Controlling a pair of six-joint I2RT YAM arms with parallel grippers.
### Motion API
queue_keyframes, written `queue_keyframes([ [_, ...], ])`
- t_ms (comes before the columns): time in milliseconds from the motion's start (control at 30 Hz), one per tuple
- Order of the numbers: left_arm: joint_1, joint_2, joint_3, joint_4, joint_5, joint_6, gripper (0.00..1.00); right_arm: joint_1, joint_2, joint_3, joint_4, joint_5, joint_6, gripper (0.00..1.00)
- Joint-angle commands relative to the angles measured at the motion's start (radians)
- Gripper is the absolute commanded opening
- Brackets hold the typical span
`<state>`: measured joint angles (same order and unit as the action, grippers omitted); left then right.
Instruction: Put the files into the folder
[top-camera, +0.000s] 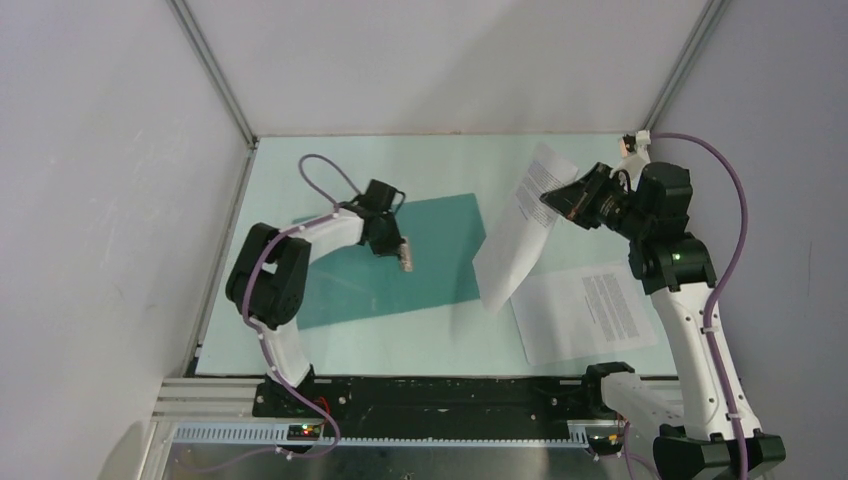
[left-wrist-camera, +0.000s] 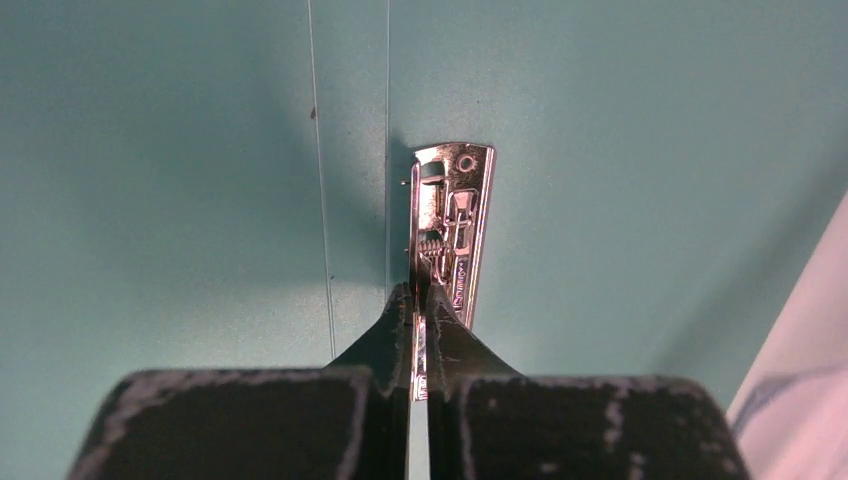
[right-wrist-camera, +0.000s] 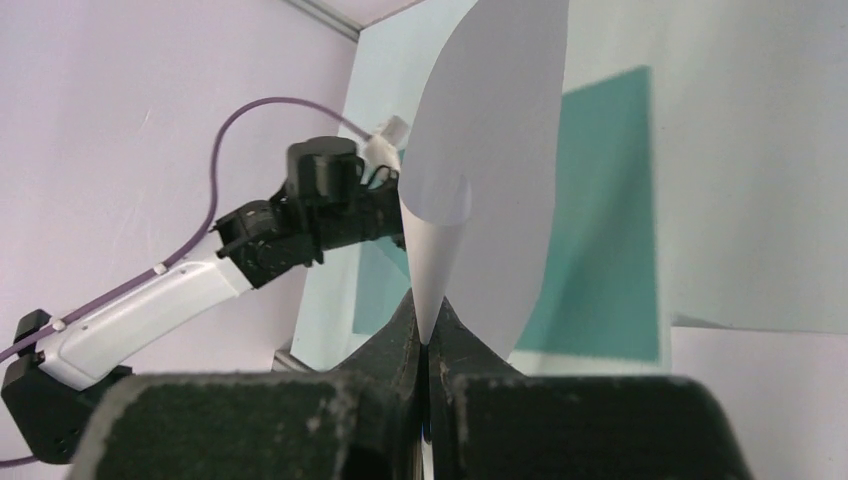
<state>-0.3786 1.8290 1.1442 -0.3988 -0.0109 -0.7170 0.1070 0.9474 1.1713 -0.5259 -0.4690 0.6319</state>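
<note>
The folder (top-camera: 440, 262) lay open and flat on the bench (top-camera: 420, 342), left of the middle, its teal inside facing up. Two thin creases ran down its spine, and the clip (left-wrist-camera: 452, 230) sat just right of them. The left tool (left-wrist-camera: 420, 295) was down on the folder at that spot, its fingers clenched on the near end of the clip, the metal strip pinched between the two dark tips. The rest of the clip stretched away from the tips, towards the far side.

Over on the right, the right tool (right-wrist-camera: 428, 325) was clamped tight on the lifted sheet (top-camera: 520, 235), gripping it by one edge. That sheet hung in the air, curled into a loose bend, between the folder and the right arm. Its printed block was at the far, upper end, and its lower end drooped towards the bench just past the folder's right edge. From where I stood I couldn't tell whether that corner touched the bench.

The flat sheet (top-camera: 585, 312) lay on the bench at the near right, print up, apart from the folder and partly under the right arm.
</note>
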Motion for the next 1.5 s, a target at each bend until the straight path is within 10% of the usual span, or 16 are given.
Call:
queue_keyframes([
  [0, -0.156, -0.025, 0.022, 0.002, 0.054, -0.082, 0.0, -0.004, 0.03, 0.061, 0.031, -0.113, -0.031, 0.03],
  [267, -0.289, 0.043, 0.1, 0.002, 0.068, -0.147, 0.01, -0.004, 0.08, 0.063, 0.02, -0.248, -0.067, 0.02],
  [600, -0.233, -0.124, 0.097, -0.038, 0.078, -0.072, 0.59, 0.048, 0.186, 0.063, 0.07, -0.377, -0.063, 0.03],
  [1100, 0.117, -0.55, -0.351, -0.075, 0.022, 0.005, 0.67, 0.201, 0.568, 0.064, 0.311, -0.404, -0.052, 0.01],
  [1467, 0.324, -0.727, -0.515, -0.092, -0.042, -0.003, 0.73, 0.186, 0.822, 0.215, 0.174, -0.306, -0.323, 0.0],
])
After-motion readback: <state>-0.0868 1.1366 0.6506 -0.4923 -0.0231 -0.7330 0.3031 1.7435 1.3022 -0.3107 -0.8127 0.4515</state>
